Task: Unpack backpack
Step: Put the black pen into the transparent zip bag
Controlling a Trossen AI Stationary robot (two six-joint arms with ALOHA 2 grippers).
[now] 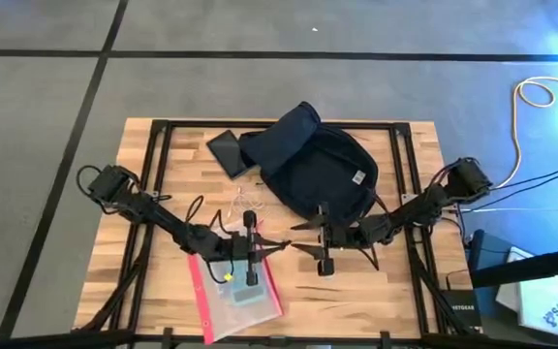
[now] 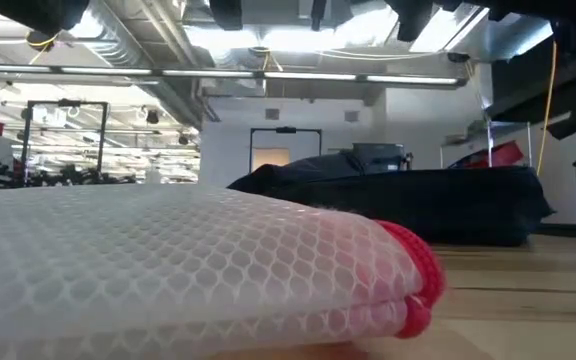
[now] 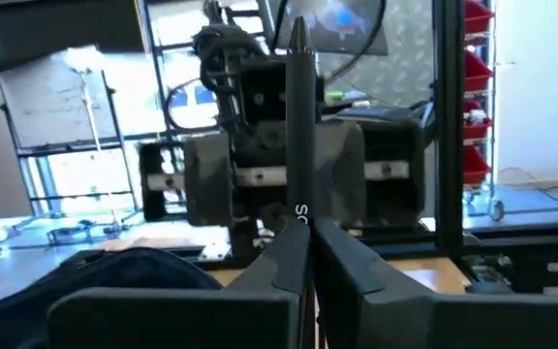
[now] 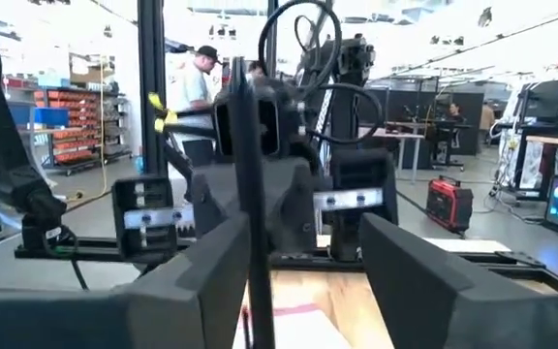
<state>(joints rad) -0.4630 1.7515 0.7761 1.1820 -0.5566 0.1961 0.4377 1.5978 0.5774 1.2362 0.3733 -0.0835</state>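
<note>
Starting at the left hand point(image 3: 298, 257): found it clamped on a slim dark pen point(image 3: 298, 116), both fingers pressed together against the lower barrel, the pen standing upright with its tip uppermost and pale lettering just above the grip. Placed this hand by the high view near the middle of the bench point(image 1: 376, 301), raised over the far end of a clear red-edged pouch point(image 1: 235, 291). Could not tell the height above the pouch.

Found the right hand point(image 4: 303, 237) directly opposite and facing the left one, very close, fingers set wide apart and gripping nothing. Saw the pen in the right wrist view as a thin dark upright just beside one finger; could not tell whether touching it.

Recorded the pouch lying flat at the near edge of the bench, towards the left arm's side, its white mesh face and red border filling the foreground of the low view.

Located the backpack point(image 1: 318, 165) on the far half of the bench, beyond both hands and apart from them, lying flat with its upper flap folded towards the far edge. Noted a flat dark rectangular item point(image 1: 228, 150) just beside the backpack, on the left arm's side.

Observed a person point(image 4: 200, 82) standing in the room beyond the bench.
</note>
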